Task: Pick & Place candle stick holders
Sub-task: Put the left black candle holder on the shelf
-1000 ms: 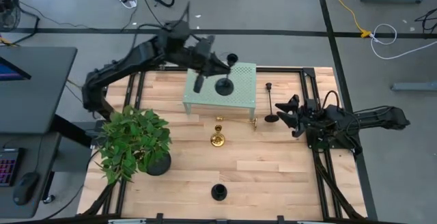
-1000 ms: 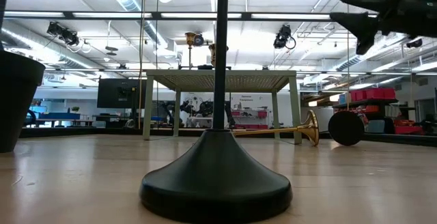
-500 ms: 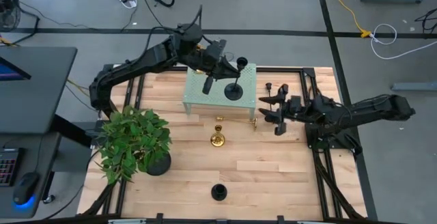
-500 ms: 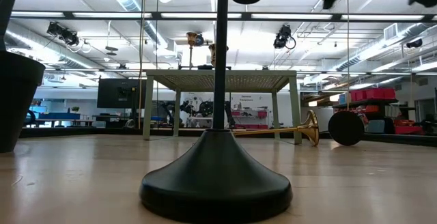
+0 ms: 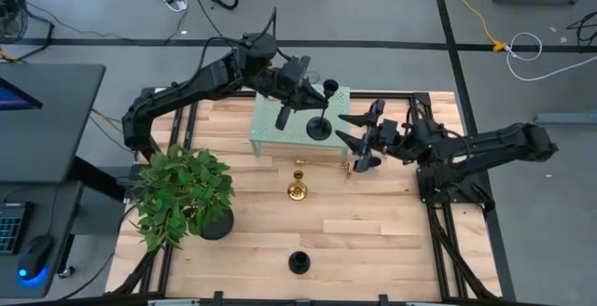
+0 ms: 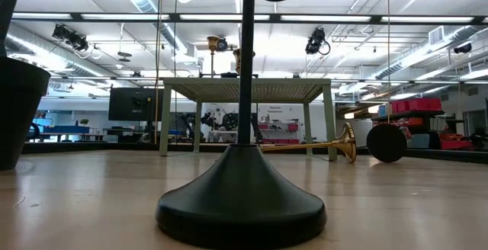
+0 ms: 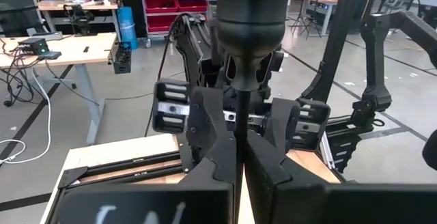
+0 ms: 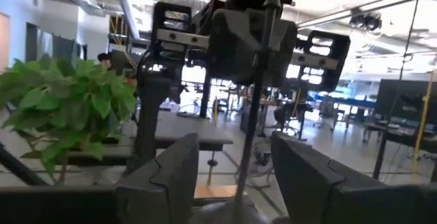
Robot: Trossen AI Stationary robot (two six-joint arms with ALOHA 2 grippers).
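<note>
high view: left gripper (image 5: 297, 99) is clamped on the thin stem of a black candle stick holder (image 5: 320, 119), keeping it upright with its round base over the pale green stand (image 5: 300, 119), near the stand's right half; can't tell if the base touches the top yet. left wrist view confirms it, both fingers (image 7: 217, 157) pinched tight on the stem below the cup. right gripper (image 5: 359, 138) hangs wide open and empty just beside the stand's right edge, over the fallen gold holder (image 5: 341, 167) lying on the bench (image 5: 373, 241), probably lining up for the black holder in the left gripper (judgement only). an upright gold holder (image 5: 298, 188) stands mid-bench, another black holder (image 5: 298, 262) near the front edge, well apart. plant (image 5: 182, 199) sits at the left. room: the two grippers are near each other at the stand's right side, so that corner is tight; front and right of the bench are open. the stand's right edge is close to the held base, little margin there.
</note>
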